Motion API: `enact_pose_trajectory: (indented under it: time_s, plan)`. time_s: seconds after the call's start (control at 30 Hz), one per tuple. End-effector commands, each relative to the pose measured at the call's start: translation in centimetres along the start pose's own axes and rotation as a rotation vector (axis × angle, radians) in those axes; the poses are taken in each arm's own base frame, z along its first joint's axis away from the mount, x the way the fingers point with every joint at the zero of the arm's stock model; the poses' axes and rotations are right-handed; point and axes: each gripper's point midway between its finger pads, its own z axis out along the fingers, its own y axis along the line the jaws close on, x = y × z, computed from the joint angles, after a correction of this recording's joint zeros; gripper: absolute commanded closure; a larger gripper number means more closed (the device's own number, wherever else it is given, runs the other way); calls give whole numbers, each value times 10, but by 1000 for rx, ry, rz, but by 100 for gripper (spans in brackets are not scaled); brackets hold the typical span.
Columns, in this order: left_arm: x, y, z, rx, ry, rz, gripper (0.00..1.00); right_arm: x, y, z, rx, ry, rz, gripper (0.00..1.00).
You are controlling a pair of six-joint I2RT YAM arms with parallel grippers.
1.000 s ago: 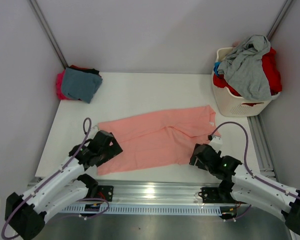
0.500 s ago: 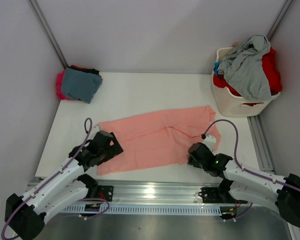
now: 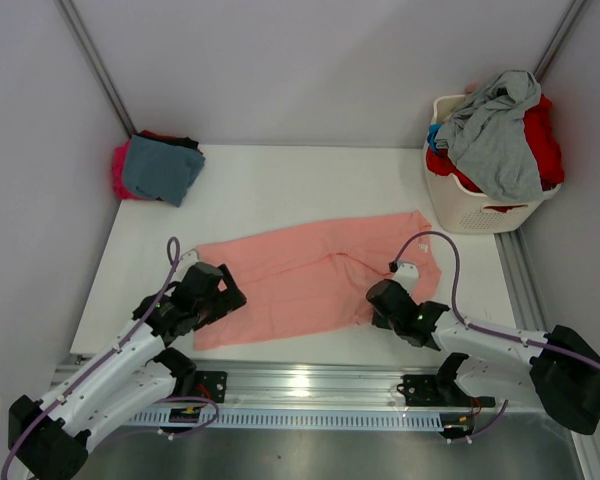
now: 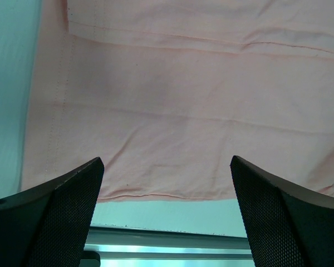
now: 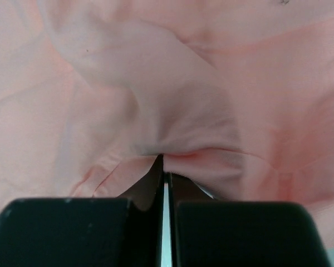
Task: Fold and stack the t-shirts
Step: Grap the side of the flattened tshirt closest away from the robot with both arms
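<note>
Top view first: the salmon-pink t-shirt (image 3: 315, 275) lies spread flat across the middle of the bench (image 3: 280, 190), its long side running left to right. Far back left sits a folded stack (image 3: 155, 168), teal-blue on top with magenta and black showing under it. At the back right stands the white basket (image 3: 475, 215), heaped with a grey shirt (image 3: 495, 125) and a red shirt (image 3: 545, 140). None of that shows in the wrist cameras. The left fingers (image 3: 226, 296) sit over the shirt's near left corner, and the right fingers (image 3: 374, 302) are at the near edge, right of centre. From up here, how far either pair is open is too small to tell.

Over to the left wrist, and it's clear: the left fingers (image 4: 61, 217) are spread wide. Smooth pink cloth fills the space between them, with the stitched hem and a strip of bench below it. They don't touch the cloth.

Now the right wrist: the right fingers (image 5: 234, 233) are pressed together, tips pinching a small ridge of the pink cloth. Wrinkles fan out from the pinch, and the fabric puckers up around it.
</note>
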Motion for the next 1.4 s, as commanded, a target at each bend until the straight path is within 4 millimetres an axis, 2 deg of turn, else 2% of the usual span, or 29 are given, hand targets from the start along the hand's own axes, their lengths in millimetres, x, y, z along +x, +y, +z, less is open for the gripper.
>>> enact_pose_trajectory:
  time_s: [0.0, 0.03, 0.07, 0.13, 0.17, 0.2, 0.27, 0.3, 0.33, 0.37, 0.47, 0.5, 0.57, 0.6, 0.63, 0.73, 0.9, 1.03, 1.1, 1.2, 1.27, 1.3, 1.37]
  plan:
    - [0, 0, 0, 11, -4, 27, 1, -22, 13, -8, -8, -57, -3, 100]
    - [1, 0, 0, 15, -4, 26, 1, -26, 10, -13, 5, -66, -10, 100]
    - [2, 0, 0, 18, -2, 26, 1, -37, 17, -20, -5, -87, -2, 100]
    - [4, 1, 2, 17, 4, 27, 1, -52, 18, -32, 0, -120, 3, 100]
    - [5, 2, 2, 17, 8, 24, 1, -59, 11, -38, 39, -134, -8, 100]
    - [7, 2, 3, 20, 14, 23, 1, -77, 22, -49, 23, -167, 8, 100]
    - [10, 2, 4, 23, 22, 23, 1, -94, 19, -58, 59, -204, -7, 100]
    - [10, 1, 5, 28, 24, 21, 1, -110, 29, -66, 42, -229, 8, 100]
    - [12, 3, 6, 25, 30, 23, 1, -118, 31, -68, 48, -234, 9, 100]
    - [12, 1, 6, 30, 29, 22, 1, -122, 27, -61, 82, -214, 7, 100]
    - [12, -3, 7, 44, 34, 26, 1, -137, 38, -45, 72, -195, 6, 100]
    - [11, -6, 6, 53, 34, 28, 1, -130, 34, -24, 99, -140, 5, 100]
    - [11, -8, 6, 61, 37, 32, 1, -128, 37, -1, 105, -104, 11, 100]
    - [11, -9, 6, 64, 41, 37, 1, -120, 36, 16, 132, -66, -19, 100]
    - [12, -11, 6, 73, 48, 39, 1, -123, 44, 24, 111, -82, -26, 100]
    - [14, -11, 6, 75, 61, 50, 2, -121, 51, 45, 98, -87, -51, 96]
    - [17, -9, 4, 84, 68, 48, 2, -139, 62, 53, 82, -161, -87, 100]
    - [23, -12, 0, 116, 92, 30, 4, -167, 62, 51, 117, -251, -109, 100]
    - [27, -10, 1, 121, 100, 24, 5, -183, 68, 47, 112, -275, -105, 100]
    - [30, -8, 1, 123, 106, 23, 5, -193, 77, 53, 85, -271, -128, 100]
    - [31, -6, 1, 121, 107, 24, 5, -188, 72, 71, 111, -214, -109, 100]
    - [32, -6, 0, 121, 111, 24, 5, -193, 74, 73, 121, -200, -97, 97]
    - [32, -8, -1, 134, 111, 22, 6, -188, 72, 85, 145, -180, -87, 81]
